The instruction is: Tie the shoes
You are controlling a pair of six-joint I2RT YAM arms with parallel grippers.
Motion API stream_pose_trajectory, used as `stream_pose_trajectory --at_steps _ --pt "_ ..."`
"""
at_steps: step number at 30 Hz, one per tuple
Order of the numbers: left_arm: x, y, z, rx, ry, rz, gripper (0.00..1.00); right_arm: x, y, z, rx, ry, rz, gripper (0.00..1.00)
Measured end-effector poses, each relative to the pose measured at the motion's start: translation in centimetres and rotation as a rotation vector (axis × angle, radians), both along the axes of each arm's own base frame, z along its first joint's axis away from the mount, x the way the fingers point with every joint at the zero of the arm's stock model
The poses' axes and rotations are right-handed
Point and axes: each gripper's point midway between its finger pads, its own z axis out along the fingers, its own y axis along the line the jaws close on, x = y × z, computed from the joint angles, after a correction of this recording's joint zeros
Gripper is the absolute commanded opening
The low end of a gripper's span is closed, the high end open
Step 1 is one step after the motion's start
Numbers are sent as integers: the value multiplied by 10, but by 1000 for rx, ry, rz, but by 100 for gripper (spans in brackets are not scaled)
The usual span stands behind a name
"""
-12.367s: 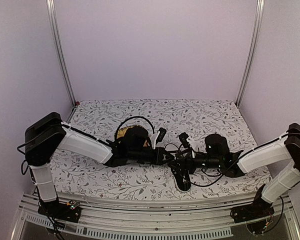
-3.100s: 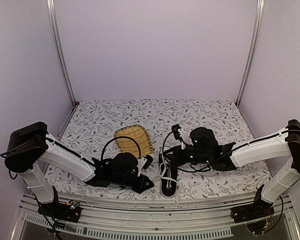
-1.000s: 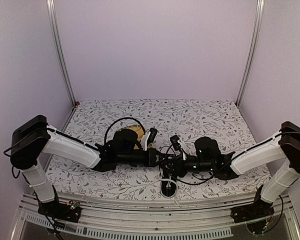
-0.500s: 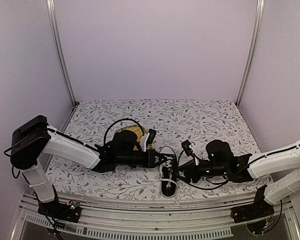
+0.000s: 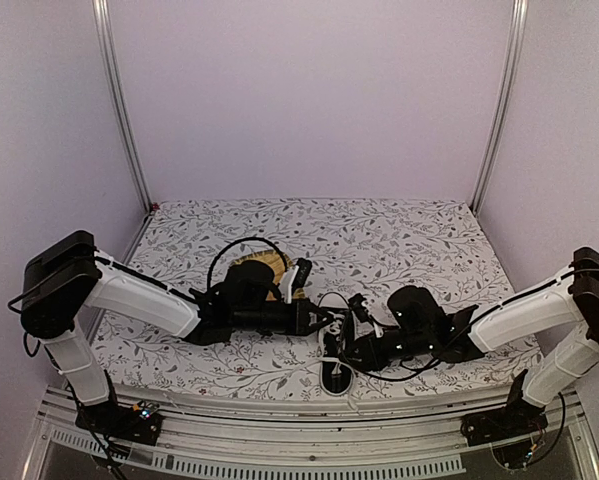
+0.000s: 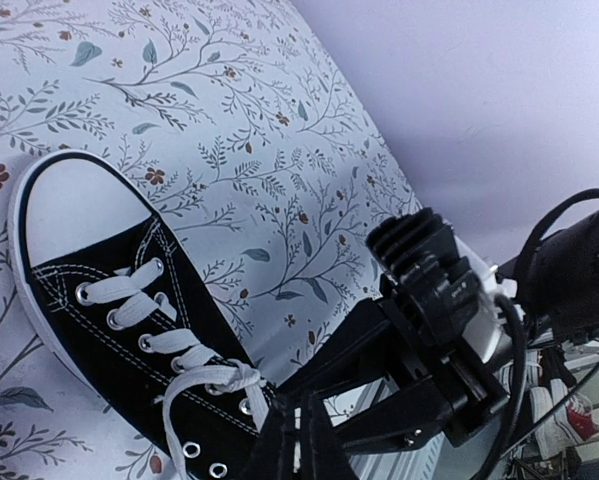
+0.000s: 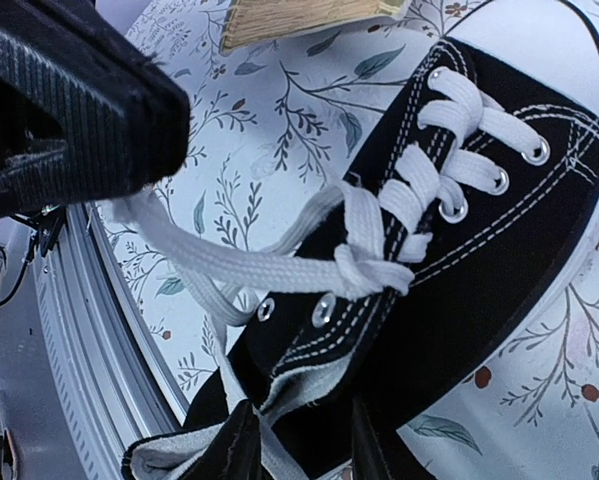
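From above, we saw the left arm reach in low from the left. The left gripper was right at the shoe. The shoe lay near the front edge of the table, between the two arms. A yellow mat peeked out behind the left arm. The right arm came in from the right, and the right gripper was at the shoe too. From up there it was all black on black, so we could not see the jaws.

The close cameras showed more. In the left wrist view, the left gripper had its jaws pressed together. A white lace ran from the black shoe down into them. The right arm stood just behind.

In the right wrist view, the lace was stretched out from a knot on the shoe. It went to the left gripper, which pinched it. The right gripper had its jaws a little apart over the back end of the shoe. The mat lay off to the left of the shoe.

The table had a white cloth with little leaves and flowers. A metal rail ran along the front. Pale purple walls stood all around, with a metal post in the corner.
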Motion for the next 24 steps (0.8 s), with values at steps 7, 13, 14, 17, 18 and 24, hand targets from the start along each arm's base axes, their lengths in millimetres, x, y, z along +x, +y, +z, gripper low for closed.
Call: stream_pose_trajectory --at_steps 7,13,14,17,18,24 --pt "0 0 -2 2 2 0 0 -6 7 1 20 19 47 32" --pt "0 0 -2 3 2 -1 0 -17 12 2 32 36 90 32" --pt "0 0 -2 2 3 0 0 -18 12 2 33 37 92 28" --pt "0 0 -2 2 5 1 0 -19 12 2 34 43 91 15" --pt "0 0 -2 2 5 1 0 -19 12 2 33 45 90 11" --pt "0 0 -2 4 6 2 0 -19 6 0 1 54 60 5"
